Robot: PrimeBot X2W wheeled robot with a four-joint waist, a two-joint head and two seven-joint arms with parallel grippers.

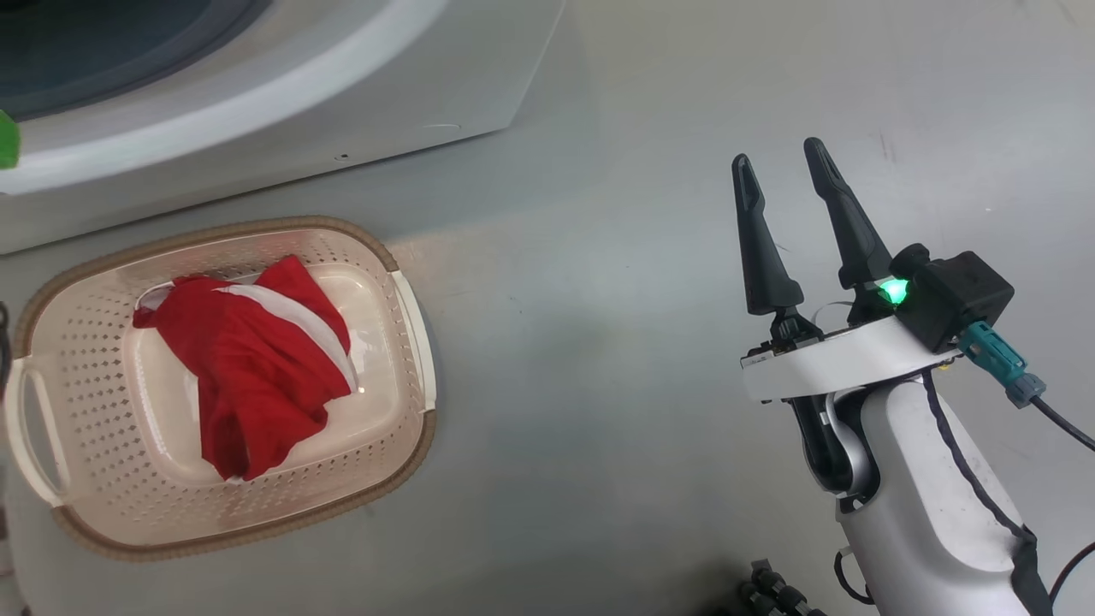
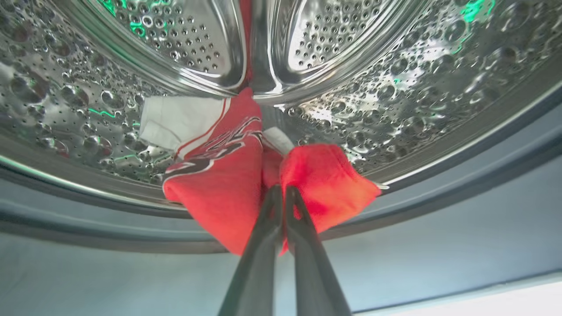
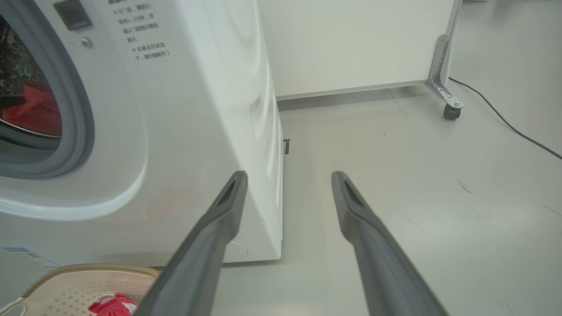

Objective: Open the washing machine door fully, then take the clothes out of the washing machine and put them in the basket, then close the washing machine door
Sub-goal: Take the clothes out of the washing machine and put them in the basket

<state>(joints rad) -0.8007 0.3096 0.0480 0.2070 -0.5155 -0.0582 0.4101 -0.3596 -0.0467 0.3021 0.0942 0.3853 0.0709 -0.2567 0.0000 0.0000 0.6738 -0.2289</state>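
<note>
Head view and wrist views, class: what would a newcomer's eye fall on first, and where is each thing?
Red stands out first: one red garment lies crumpled in the cream basket on the floor before the washing machine. In the left wrist view the left gripper is shut on a second red jersey at the mouth of the shiny steel drum. The right gripper hangs open over the floor.

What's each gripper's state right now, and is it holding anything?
Left gripper: closed on a red garment inside the drum.
Right gripper: open, holding nothing.
</note>
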